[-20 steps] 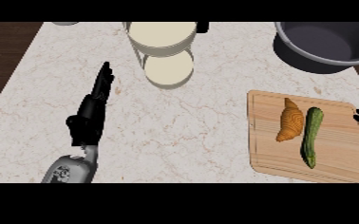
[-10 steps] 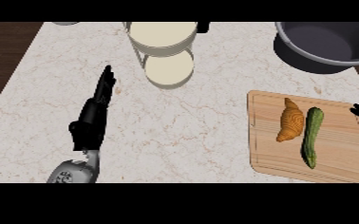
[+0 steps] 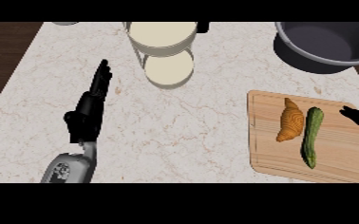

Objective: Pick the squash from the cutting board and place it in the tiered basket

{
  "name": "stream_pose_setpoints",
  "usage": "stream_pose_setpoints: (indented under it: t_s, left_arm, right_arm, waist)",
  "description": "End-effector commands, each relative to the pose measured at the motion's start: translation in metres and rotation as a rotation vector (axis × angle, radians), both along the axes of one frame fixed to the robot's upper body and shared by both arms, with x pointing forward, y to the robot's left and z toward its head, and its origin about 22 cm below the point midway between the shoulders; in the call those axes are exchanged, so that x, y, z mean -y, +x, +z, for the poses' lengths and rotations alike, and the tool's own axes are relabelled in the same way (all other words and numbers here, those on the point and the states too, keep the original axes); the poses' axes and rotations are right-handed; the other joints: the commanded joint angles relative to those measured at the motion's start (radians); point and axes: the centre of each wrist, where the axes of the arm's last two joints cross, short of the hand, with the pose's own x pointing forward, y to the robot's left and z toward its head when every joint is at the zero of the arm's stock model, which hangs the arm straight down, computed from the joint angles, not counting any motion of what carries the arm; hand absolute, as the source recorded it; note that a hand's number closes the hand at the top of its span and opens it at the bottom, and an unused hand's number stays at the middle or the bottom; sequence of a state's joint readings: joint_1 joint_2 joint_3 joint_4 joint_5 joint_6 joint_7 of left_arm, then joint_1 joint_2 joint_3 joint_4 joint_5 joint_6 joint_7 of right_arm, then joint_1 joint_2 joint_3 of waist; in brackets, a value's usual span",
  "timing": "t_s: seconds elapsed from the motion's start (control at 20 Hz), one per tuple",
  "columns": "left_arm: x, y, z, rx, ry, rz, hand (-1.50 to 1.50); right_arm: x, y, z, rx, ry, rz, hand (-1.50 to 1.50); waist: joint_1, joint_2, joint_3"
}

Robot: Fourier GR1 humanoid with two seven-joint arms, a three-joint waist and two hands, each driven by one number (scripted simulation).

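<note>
A long green squash [image 3: 310, 136] lies on the wooden cutting board [image 3: 270, 156] at the right, beside an orange croissant [image 3: 291, 119]. The tiered basket [image 3: 165, 46], cream with two round tiers, stands at the back centre. My left hand [image 3: 89, 106] rests open on the counter at the left, fingers straight and pointing away. Only a black tip of my right hand [image 3: 350, 114] shows at the right edge, just right of the squash's upper end.
A dark grey pot [image 3: 319, 45] stands at the back right. The counter's left edge meets dark wood [image 3: 14, 47] at the far left.
My right hand's tip has pushed a little further in at the right edge near the cutting board. My left hand has drifted slightly.
</note>
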State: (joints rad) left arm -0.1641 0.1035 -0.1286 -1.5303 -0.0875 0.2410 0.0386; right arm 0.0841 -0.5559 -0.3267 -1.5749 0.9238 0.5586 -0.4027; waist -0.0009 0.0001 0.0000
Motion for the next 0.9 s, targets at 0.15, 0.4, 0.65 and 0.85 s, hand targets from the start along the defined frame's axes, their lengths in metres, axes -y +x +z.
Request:
stream_pose_setpoints:
  t_s: [0.15, 0.4, 0.65, 0.85]
  left_arm:
    - [0.016, 0.002, 0.006, -0.001, -0.004, -0.002, 0.00]
    - [0.015, 0.015, 0.016, -0.019, -0.004, -0.004, 0.00]
    - [-0.009, 0.012, -0.001, 0.010, -0.012, 0.012, 0.00]
    - [0.010, -0.021, -0.005, 0.000, -0.002, -0.019, 0.00]
  right_arm:
    - [0.002, 0.004, -0.007, -0.024, 0.018, 0.025, -1.50]
    - [-0.009, 0.013, -0.022, -0.051, 0.020, 0.032, -1.50]
    - [-0.026, 0.012, -0.033, -0.051, 0.034, 0.024, -1.50]
    - [-0.013, 0.033, -0.038, -0.061, 0.010, 0.023, -1.50]
  waist:
    - [-0.001, -0.001, 0.000]
    - [-0.002, 0.000, 0.000]
    - [-0.003, 0.000, 0.000]
    - [0.003, 0.000, 0.000]
